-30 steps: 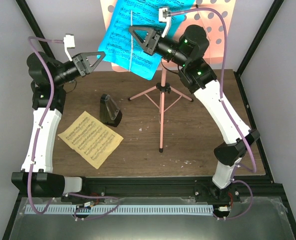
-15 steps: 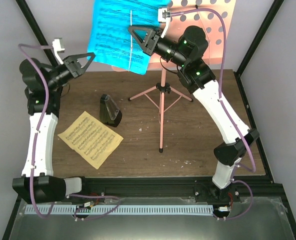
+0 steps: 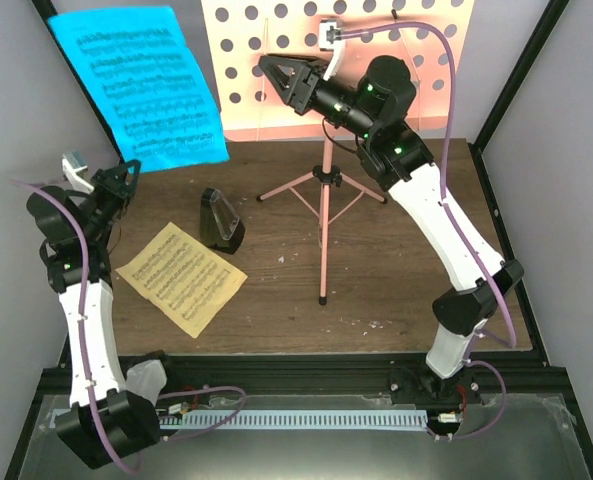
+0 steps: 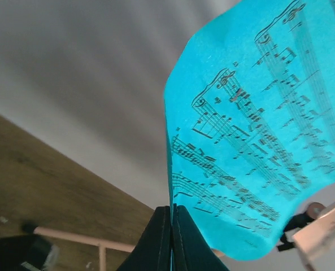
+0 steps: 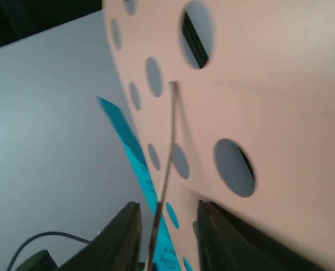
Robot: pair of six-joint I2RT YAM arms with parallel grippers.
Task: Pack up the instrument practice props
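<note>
My left gripper point(image 3: 130, 170) is shut on the bottom edge of the cyan sheet-music page point(image 3: 141, 85), holding it upright at the far left, clear of the stand. In the left wrist view the jaws point(image 4: 172, 210) pinch the cyan page point(image 4: 252, 124). My right gripper point(image 3: 268, 68) stands open at the pink stand's hole-punched desk point(image 3: 416, 60). A thin wire page holder point(image 5: 167, 164) runs between its fingers point(image 5: 125, 237) without being clamped. The pale-yellow page point(image 3: 181, 277) lies flat on the table. The black metronome point(image 3: 219, 220) stands beside it.
The stand's pink pole and tripod legs point(image 3: 324, 230) rise from the table's middle, with the right arm reaching over them. Black frame posts point(image 3: 496, 110) and grey walls close in the sides. The wooden table's front edge point(image 3: 326, 345) meets a black rail.
My left gripper has drawn the cyan page off the desk, left and toward me. The right gripper, shut a moment ago at the desk, has opened its jaws.
</note>
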